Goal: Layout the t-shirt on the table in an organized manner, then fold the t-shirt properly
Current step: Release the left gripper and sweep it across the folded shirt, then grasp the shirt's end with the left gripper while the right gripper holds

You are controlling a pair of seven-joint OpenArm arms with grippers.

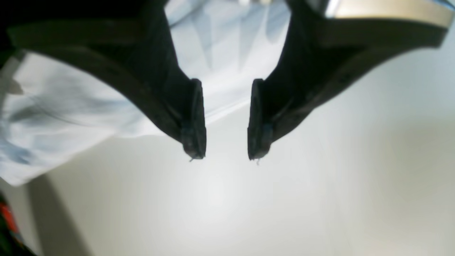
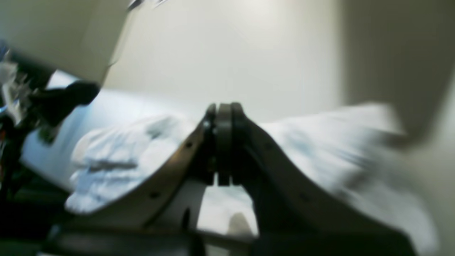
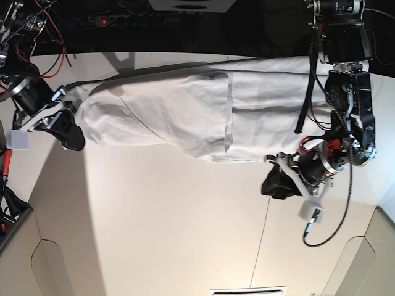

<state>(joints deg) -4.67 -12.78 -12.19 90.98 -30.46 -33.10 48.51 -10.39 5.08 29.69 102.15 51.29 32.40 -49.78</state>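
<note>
The white t-shirt (image 3: 185,111) lies stretched in a long bunched band across the far part of the white table (image 3: 154,216). My right gripper (image 3: 69,134) is at the shirt's left end. In the right wrist view its jaws (image 2: 224,142) are pressed together with blurred shirt cloth (image 2: 117,156) on both sides, but it is shut on nothing, in the air above the shirt. My left gripper (image 3: 276,182) is open and empty, just off the shirt's near edge. In the left wrist view it (image 1: 225,154) hovers over bare table (image 1: 249,213), with the shirt (image 1: 71,106) behind the fingers.
Cables and electronics (image 3: 37,24) line the dark far edge. A thin seam (image 3: 265,228) crosses the table at the right. A cable with a small white tag (image 3: 311,214) hangs by the left arm. The table's near corners have rounded cut-outs (image 3: 55,271).
</note>
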